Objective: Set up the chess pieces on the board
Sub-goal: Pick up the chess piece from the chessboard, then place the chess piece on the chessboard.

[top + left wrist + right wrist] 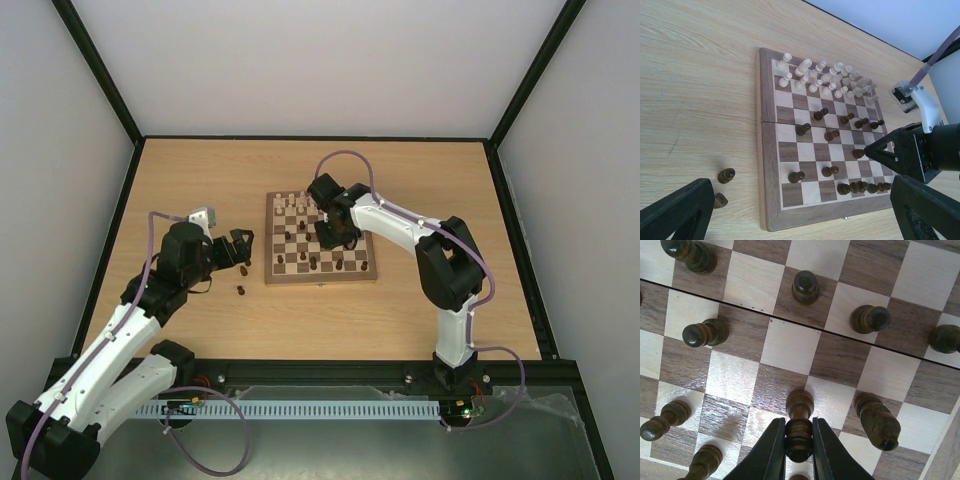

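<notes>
The board (273, 277) lies mid-table, also in the left wrist view (768, 150). Pale cream pieces (822, 77) crowd its far rows. Dark brown pieces (862, 187) stand in the near row and scattered mid-board. My right gripper (799, 442) is shut on a dark brown piece (799, 432) over the board; it shows in the top view (330, 232). My left gripper (240, 250) is open and empty, just left of the board. Two dark pieces (726, 175) (719, 200) lie on the table between its fingers (675, 212).
Other dark pieces stand close around the held one, such as a knight (879, 421) to its right and a pawn (805, 286) beyond. Black frame rails (300, 368) border the wooden table (200, 190).
</notes>
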Robot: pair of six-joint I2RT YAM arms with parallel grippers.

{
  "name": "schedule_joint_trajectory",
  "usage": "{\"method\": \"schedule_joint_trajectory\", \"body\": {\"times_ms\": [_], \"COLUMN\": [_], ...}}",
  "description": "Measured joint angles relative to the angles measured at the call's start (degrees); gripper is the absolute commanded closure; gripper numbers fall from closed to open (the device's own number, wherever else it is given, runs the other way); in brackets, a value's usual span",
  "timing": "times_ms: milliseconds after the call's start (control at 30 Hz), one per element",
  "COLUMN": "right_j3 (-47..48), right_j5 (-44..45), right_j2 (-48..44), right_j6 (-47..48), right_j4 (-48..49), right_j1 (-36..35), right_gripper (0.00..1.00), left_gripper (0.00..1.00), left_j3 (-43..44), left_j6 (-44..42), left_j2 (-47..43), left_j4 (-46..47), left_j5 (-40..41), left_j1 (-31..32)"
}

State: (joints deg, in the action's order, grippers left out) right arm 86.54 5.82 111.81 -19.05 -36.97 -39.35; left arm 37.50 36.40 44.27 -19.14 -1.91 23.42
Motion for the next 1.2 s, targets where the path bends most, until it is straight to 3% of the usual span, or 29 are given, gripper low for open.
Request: {"method": "schedule_joint_trajectory", "body": {"times_ms": [667,1200], "right_j3": [-4.5,-8.3], "right_j5": [0.8,1.0], "right_j2": [-6.9,-7.0], "right_j6": [-1.6,-2.9], "right_j4": [-1.5,-1.3], "right_j1": [-7.0,-7.7], "right_gripper": [0.88,0.88], "left_gripper": [0.01,0.01], "left_j3": [-0.6,-0.6], "left_j6": [0.0,0.1], "left_j2": [-1.6,-2.4], "left_j4": [0.0,0.0], "left_j5": [0.0,0.0], "left_j1": [-0.2,-0.2]}}
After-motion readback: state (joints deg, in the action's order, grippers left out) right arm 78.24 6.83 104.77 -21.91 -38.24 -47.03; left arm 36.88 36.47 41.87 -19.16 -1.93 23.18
